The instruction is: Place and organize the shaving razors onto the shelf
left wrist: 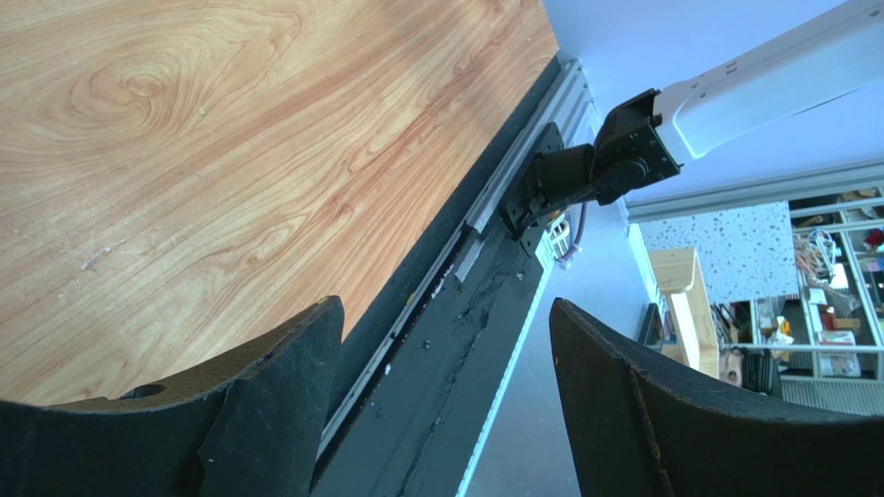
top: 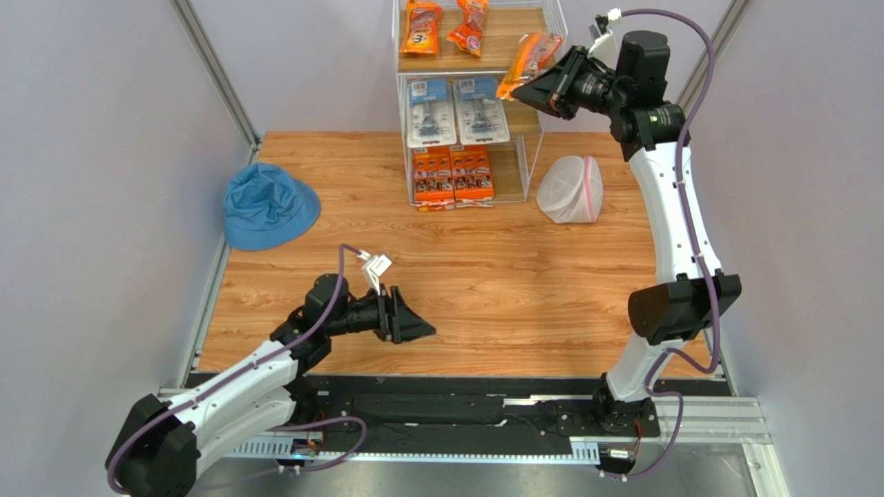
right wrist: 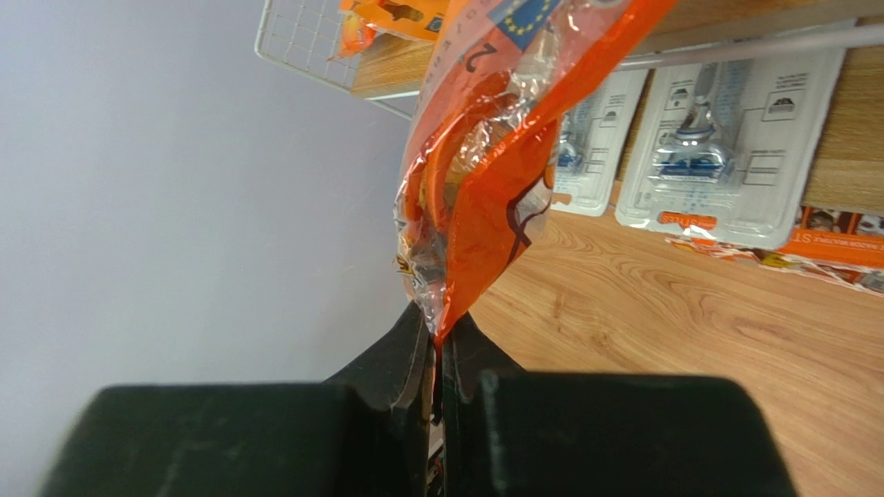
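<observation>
- The shelf (top: 526, 119) looks nearly filled. Two orange bags (top: 444, 26) lie side by side on the top board, two blister cards (top: 454, 111) stand on the middle board, and the orange multi-packs (top: 452, 174) sit on the bottom one.
- A third long orange bag (top: 529, 60) is not yet down. The right arm's fingers (right wrist: 399, 357) are clenched on its lower edge, holding it up at the right front corner of the top board.
- I judge this to be the last pack. No other razor pack shows on the worktop (top: 498, 280) from overhead, so what is left is laying it down, letting go and perhaps straightening the row.
- The top board has bare wood to the right of the two bags, enough for a third. A raised wire rim runs round that level, and the bag must clear it. Whether its upper end already touches the rim I cannot tell.
- The white mesh bag (top: 571, 189) lies just beside the shelf's right foot, beneath the raised arm. The blue bucket hat (top: 268, 205) is well apart on the left.
- The grey wall is close behind the right wrist, so pulling back is tighter than moving forward.
- The left arm's fingers (left wrist: 280, 383) are spread wide with nothing between them, low near the worktop's near edge and clear of the shelf.
</observation>
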`<action>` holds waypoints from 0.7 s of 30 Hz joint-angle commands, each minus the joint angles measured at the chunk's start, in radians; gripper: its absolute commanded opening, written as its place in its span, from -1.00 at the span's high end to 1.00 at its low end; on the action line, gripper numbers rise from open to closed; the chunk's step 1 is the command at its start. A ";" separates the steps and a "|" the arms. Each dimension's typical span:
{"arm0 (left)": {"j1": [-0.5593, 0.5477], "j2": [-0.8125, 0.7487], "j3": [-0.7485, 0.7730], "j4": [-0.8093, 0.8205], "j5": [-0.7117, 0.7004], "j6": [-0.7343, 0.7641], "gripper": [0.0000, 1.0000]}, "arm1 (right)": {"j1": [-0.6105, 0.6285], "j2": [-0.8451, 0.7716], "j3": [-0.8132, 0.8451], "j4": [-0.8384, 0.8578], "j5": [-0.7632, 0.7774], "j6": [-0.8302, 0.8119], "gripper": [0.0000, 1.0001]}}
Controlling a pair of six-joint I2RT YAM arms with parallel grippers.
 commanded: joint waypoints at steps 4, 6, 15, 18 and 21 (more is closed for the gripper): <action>0.001 -0.018 -0.013 0.026 0.003 -0.004 -0.62 | -0.011 -0.055 -0.010 -0.060 0.097 -0.056 0.80; 0.001 -0.018 -0.016 0.026 0.003 -0.006 -0.62 | -0.011 -0.064 -0.018 -0.063 0.113 -0.059 0.80; 0.001 -0.040 0.113 -0.022 -0.072 0.003 -0.64 | -0.008 -0.124 -0.065 -0.057 0.061 -0.101 1.00; 0.001 -0.006 0.226 -0.052 -0.091 0.010 -0.65 | -0.002 -0.203 -0.157 0.008 -0.004 -0.107 1.00; 0.002 0.026 0.318 -0.040 -0.102 -0.016 -0.67 | 0.000 -0.269 -0.241 0.049 -0.079 -0.114 1.00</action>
